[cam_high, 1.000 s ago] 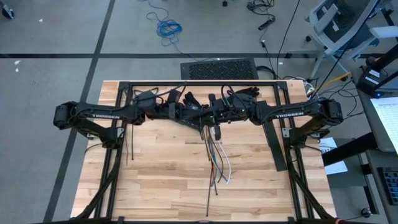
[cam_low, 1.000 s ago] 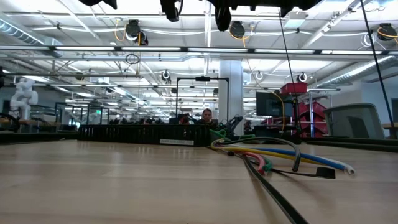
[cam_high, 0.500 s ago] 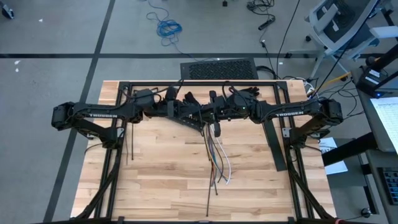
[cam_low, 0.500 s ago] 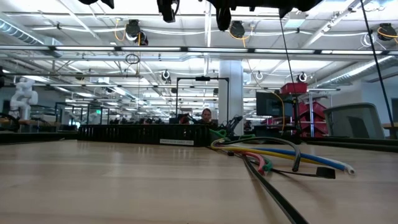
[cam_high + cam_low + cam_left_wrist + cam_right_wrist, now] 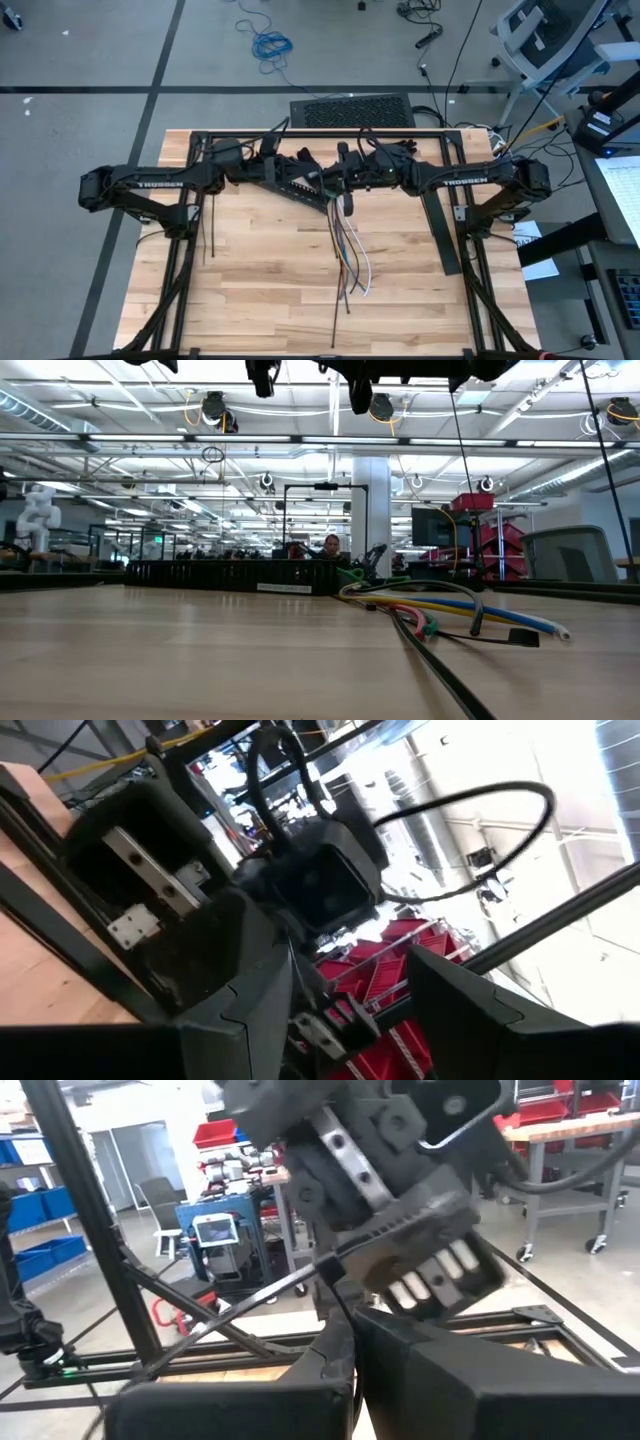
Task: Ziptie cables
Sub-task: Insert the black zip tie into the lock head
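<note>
above the far middle of the desk [image 5: 250, 280] i have both arms raised and meeting nose to nose. my right gripper [image 5: 345, 183] is pinched fully shut, and in its wrist view a thin dark strip, likely one of the zipties [image 5: 250, 1295], runs out from the closed tips, so i judge i'm holding it up there for a hand-off or threading. my left gripper [image 5: 318, 185] stands half open facing it, jaws apart with nothing clearly between them. the cables [image 5: 348, 255] lie flat on the desk just below the grippers, fanning toward the near edge, loose and unbound.
</note>
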Controlling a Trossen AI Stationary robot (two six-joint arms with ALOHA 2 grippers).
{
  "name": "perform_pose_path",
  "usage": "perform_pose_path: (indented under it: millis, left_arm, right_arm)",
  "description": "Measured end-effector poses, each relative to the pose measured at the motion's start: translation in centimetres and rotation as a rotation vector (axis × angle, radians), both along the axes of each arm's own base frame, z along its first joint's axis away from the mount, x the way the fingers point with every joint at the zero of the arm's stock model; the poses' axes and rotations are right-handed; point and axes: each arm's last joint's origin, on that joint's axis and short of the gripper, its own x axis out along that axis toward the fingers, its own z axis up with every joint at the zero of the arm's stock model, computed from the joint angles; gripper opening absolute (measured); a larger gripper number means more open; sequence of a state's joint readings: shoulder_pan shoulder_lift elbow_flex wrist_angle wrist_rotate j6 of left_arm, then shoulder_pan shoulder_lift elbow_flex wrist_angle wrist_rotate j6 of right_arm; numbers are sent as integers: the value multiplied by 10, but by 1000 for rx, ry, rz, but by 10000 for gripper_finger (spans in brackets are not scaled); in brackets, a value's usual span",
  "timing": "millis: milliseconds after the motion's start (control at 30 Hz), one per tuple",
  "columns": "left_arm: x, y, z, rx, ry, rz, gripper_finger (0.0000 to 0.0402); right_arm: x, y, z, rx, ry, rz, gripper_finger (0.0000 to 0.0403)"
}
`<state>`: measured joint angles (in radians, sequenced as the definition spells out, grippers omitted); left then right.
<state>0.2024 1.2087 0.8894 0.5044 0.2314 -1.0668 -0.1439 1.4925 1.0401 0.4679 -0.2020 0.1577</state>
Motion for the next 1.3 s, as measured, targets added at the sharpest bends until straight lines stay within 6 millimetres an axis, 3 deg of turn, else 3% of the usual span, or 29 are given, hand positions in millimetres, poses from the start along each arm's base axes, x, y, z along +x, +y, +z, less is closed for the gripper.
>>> perform_pose_path:
  millis: [1300]
  left_arm:
    - [6, 4, -2, -94, -24, 83, 193]
  right_arm:
    - [0, -2, -4, 13, 43, -2, 0]
